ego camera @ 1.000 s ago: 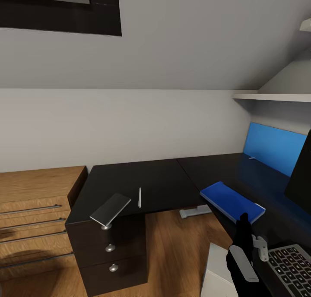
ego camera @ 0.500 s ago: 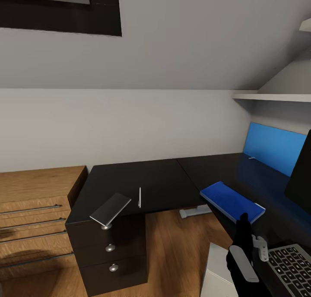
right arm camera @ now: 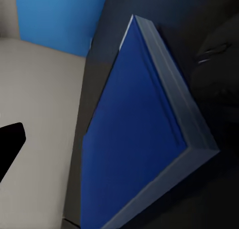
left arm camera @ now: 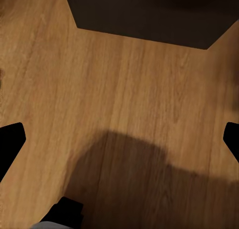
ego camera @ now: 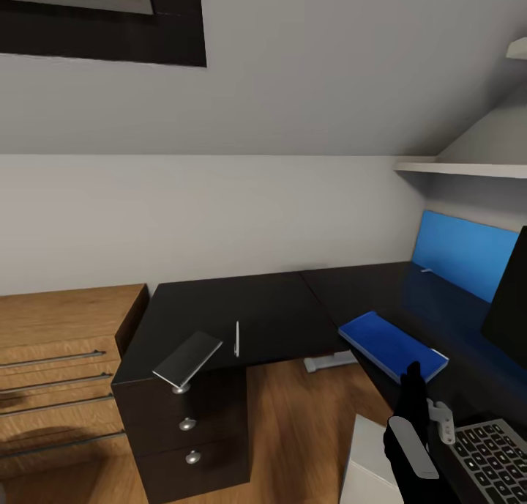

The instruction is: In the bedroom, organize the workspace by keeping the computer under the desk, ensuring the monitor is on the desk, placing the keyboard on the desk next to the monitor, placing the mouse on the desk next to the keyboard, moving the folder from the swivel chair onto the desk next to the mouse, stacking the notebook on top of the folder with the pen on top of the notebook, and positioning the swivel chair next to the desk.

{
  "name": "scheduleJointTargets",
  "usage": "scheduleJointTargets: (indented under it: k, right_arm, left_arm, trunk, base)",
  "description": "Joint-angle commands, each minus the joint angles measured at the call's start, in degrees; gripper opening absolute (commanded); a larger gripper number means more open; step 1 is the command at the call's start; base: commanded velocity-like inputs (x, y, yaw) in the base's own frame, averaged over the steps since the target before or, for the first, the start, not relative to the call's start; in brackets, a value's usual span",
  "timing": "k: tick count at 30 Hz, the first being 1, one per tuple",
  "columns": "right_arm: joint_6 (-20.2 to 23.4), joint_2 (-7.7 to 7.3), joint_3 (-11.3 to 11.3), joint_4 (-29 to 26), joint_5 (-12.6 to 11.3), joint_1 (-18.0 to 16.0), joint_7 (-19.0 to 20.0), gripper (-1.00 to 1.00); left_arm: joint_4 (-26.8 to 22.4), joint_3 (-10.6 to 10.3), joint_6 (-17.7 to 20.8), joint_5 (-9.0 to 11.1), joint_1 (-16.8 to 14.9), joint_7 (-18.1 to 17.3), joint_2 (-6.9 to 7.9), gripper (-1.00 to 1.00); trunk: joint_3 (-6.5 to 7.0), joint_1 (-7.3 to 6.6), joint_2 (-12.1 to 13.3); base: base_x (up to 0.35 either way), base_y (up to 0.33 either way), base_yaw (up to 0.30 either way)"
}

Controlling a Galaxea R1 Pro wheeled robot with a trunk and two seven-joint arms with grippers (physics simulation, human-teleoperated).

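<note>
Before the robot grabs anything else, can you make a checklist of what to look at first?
1. Flat blue folder lying on the black L-shaped desk: ok.
2. Grey rectangular notebook stacked on the folder: not ok; it lies at the desk's near left corner, partly overhanging the edge.
3. Thin white pen on the notebook: not ok; it lies on the desk beside it.
4. Grey keyboard on the desk: ok.
5. Right gripper empty: ok.
6. Left gripper free: ok; its fingers stand wide apart over the wooden floor.
</note>
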Motion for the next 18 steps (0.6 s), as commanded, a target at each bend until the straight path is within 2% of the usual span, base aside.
scheduleJointTargets:
  k: [1, 18]
  right_arm:
    - [-0.1, 0.03, -0.1, -0.1, -0.1, 0.0, -0.1, 1.0]
    - [0.0, 0.03, 0.0, -0.1, -0.2, 0.0, -0.2, 1.0]
  left_arm:
    - [-0.1, -0.4, -0.2, 0.6, -0.1, 0.4, 0.06, 1.0]
    - [-0.1, -0.4, -0.2, 0.6, -0.1, 0.4, 0.06, 1.0]
  trunk:
    - [0.12, -0.23, 0.4]
    - [3.17, -3.96, 7.2]
  base:
    - [0.0, 0.0, 0.0]
    - [0.0, 0.0, 0.0]
